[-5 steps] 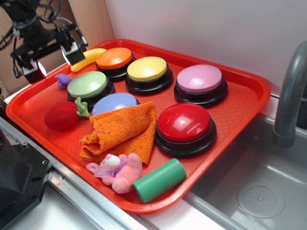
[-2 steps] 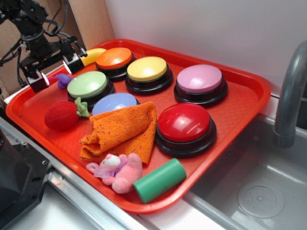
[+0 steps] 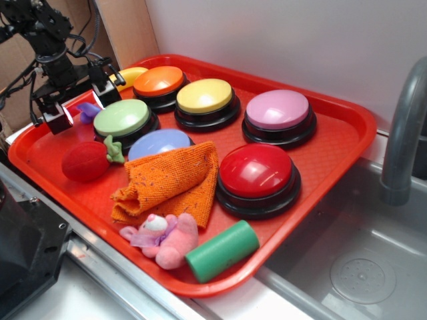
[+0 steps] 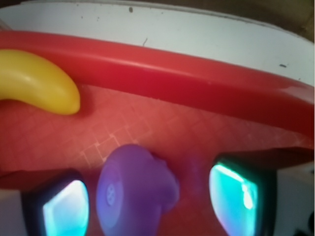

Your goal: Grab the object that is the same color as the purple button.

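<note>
The small violet-purple knobby toy piece (image 3: 87,111) lies on the red tray (image 3: 333,160) left of the green button; in the wrist view it (image 4: 135,191) fills the space between my fingers. My gripper (image 3: 79,100) is open and low over the tray, one finger on each side of the piece, with gaps on both sides. The purple button (image 3: 278,115), lilac dome on a black base, stands at the tray's back right.
Yellow banana (image 3: 128,75) (image 4: 37,81) lies just behind the gripper near the tray rim (image 4: 197,78). Green (image 3: 123,120), orange (image 3: 159,83), yellow (image 3: 204,99), blue (image 3: 160,142) and red (image 3: 257,175) buttons, a red strawberry (image 3: 87,160), orange cloth (image 3: 170,180), pink plush (image 3: 167,239), green cylinder (image 3: 222,250). Sink at right.
My gripper has come down and slightly right, from above the banana to tray level, and now straddles the purple piece. Nothing else moved.
</note>
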Robot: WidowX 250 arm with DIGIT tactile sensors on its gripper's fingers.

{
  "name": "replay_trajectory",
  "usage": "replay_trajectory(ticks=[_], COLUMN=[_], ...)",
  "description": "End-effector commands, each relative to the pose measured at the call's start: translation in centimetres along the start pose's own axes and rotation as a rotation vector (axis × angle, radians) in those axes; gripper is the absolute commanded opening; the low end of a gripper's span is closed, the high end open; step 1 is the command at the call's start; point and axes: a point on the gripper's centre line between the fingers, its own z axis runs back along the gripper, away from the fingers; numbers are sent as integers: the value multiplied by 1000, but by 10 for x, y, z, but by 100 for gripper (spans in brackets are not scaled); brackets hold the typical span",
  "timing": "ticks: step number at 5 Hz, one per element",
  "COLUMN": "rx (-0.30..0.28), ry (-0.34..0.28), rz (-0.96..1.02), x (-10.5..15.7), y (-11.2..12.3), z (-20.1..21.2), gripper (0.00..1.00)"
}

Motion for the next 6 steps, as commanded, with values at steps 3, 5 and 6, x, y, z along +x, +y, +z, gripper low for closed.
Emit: replay_trajectory(ticks=[3,5,6], rx=[-64,-113,-148], ry=[-97,-16,28], rz=[-27,-466,-692], x=[15,1,-27], y=[-1,-18,-29], z=[33,107,134], gripper=[0,0,0])
